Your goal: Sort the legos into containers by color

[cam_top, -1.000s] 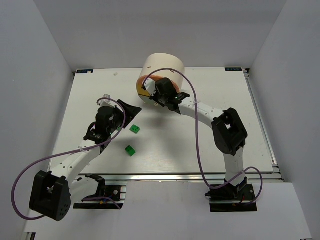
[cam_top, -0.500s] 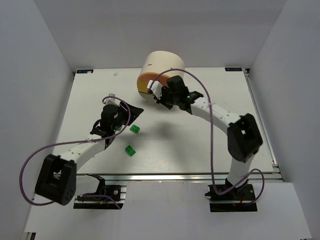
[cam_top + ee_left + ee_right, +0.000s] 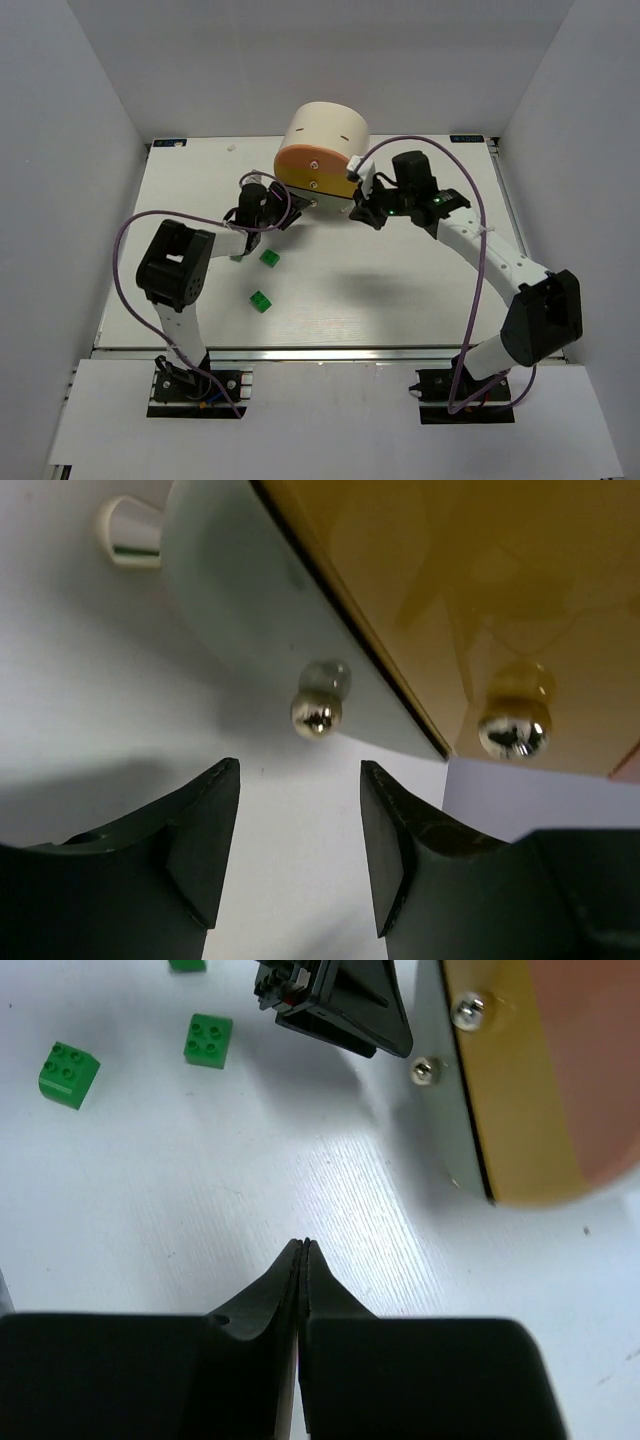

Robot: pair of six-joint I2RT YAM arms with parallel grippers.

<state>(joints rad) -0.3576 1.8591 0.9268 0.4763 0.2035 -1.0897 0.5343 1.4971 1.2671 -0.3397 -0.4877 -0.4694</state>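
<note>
The cream drum (image 3: 325,135) stands at the back centre, its orange drawer front (image 3: 315,176) facing the arms. My left gripper (image 3: 288,213) is open and empty just left of the drum's base. In the left wrist view its jaws (image 3: 299,768) point at a small metal knob (image 3: 317,715) on a pale drawer, with a yellow drawer (image 3: 470,600) and its knob (image 3: 513,735) beside it. My right gripper (image 3: 360,210) is shut and empty right of the drum, over bare table (image 3: 303,1245). Green legos (image 3: 270,257) (image 3: 260,301) lie on the table and show in the right wrist view (image 3: 208,1039) (image 3: 69,1073). No purple or orange-yellow legos show.
A third green lego (image 3: 187,964) shows at the top edge of the right wrist view. The drum's cream foot (image 3: 128,530) rests on the table. White walls close in the table on three sides. A rail (image 3: 330,352) runs along the near edge.
My left arm has moved down from mid-table to the drum's base. My right gripper has drawn back rightwards from the drawer front. The orange front now shows fully.
</note>
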